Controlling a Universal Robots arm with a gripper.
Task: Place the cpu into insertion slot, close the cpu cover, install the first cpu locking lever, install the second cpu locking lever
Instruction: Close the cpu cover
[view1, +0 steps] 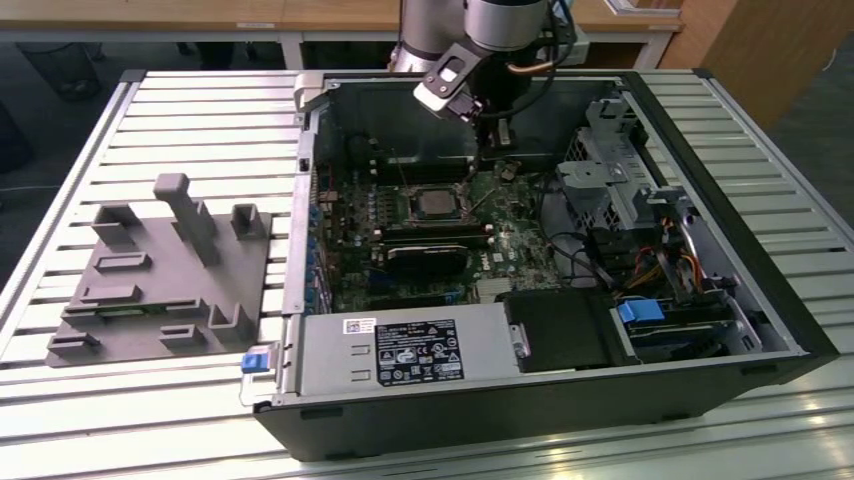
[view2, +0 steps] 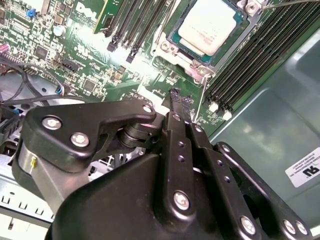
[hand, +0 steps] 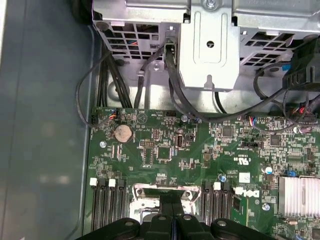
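1. Open black metal computer case (view1: 534, 425), with the green motherboard (hand: 165, 150) under the fingers.
2. Black two-finger gripper (view2: 181, 97): fingers together, nothing visibly between them.
3. Silvery square cpu (view2: 209, 26) sits seated just beyond the tips. The thin silvery cpu cover (view2: 186, 56) looks down.
4. Thin wire locking lever (view2: 202, 97) is just beside the tips. Judged a lever step; it calls for precise tip contact.

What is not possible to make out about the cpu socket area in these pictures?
1. Insertion slot: the cpu covers it, second wrist view.
2. cpu cover: partly cut off by the picture edge, second wrist view.
3. Socket area, first wrist view: mostly hidden behind the tool.
4. Locking levers, exterior view: too small to tell whether latched.
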